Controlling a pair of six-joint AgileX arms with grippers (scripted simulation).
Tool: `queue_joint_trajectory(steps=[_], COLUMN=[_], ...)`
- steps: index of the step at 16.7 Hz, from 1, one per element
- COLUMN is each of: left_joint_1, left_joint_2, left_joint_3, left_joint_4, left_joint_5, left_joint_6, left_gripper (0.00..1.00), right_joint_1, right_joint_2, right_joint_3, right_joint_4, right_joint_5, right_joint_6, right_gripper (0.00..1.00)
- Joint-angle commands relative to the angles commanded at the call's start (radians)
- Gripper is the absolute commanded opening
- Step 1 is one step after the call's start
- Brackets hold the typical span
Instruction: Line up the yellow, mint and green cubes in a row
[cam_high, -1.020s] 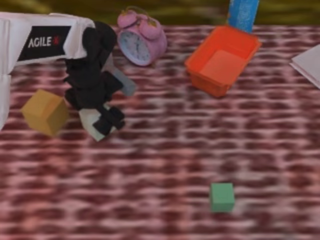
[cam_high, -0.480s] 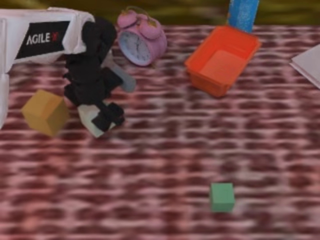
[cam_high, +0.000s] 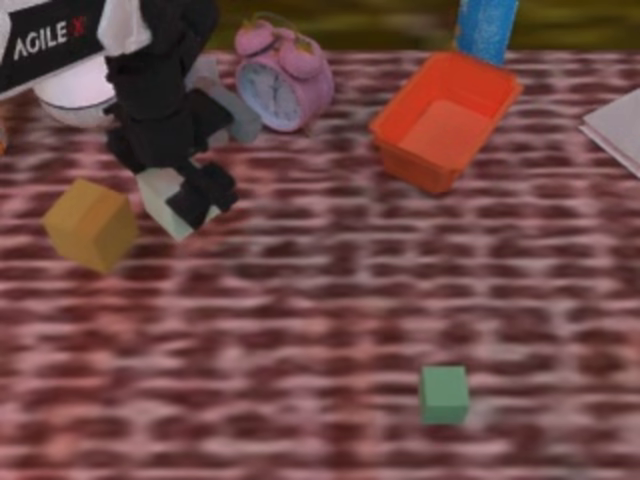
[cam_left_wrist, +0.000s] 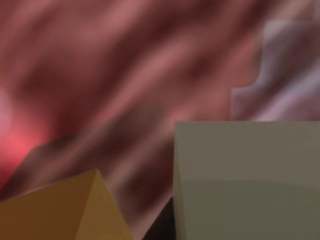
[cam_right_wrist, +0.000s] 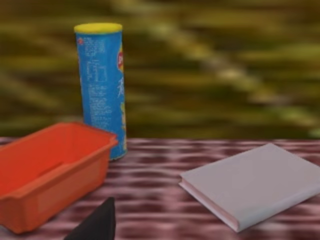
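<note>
Top view shows the left pincer (cam_high: 200, 192) pinching the mint cube (cam_high: 165, 205), with its dark fingers on two sides of the cube. Compared with one second ago, the arm has drawn back toward the far left corner of the desk (cam_high: 330, 300), and the mint cube has gone with it, so the cube is now carried and no longer rests where it was. It now sits just beside the yellow cube (cam_high: 90, 223), on its right and a little farther back; the left wrist view also shows the two close together. I judge that the row is being started next to the yellow cube, and that the mint cube must next be set down. The green cube (cam_high: 444, 393) has not moved; it lies well apart, near the front edge and right of the middle, so it is left to be fetched.

The right pincer (cam_right_wrist: 95, 222) is parked off the right side, and I cannot tell if it is spread.

Around them, the desk has a red-and-white mottled cover. At the back stand a pink alarm clock (cam_high: 283, 78), an orange tray (cam_high: 447, 118) and a blue can (cam_high: 487, 28); a grey book (cam_high: 615, 125) lies at the right edge.
</note>
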Motion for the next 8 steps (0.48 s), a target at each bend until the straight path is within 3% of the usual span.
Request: queue_joint_trajectory(steps=[4, 8], left_joint_1=[-0.021, -0.162], left_joint_2=[-0.001, -0.052], left_joint_3=[-0.007, -0.064], left_joint_4=[0.003, 0.012], left_joint_5=[0.0, 0.0], left_joint_6=[0.008, 0.047], left_gripper=[0.0, 0.0], right_joint_1=[0.0, 0.0], right_joint_2=[0.0, 0.0], right_joint_3=[0.0, 0.0], right_joint_4=[0.0, 0.0], right_joint_5=[0.0, 0.0], right_joint_6=[0.0, 0.0], right_gripper=[1.0, 1.0])
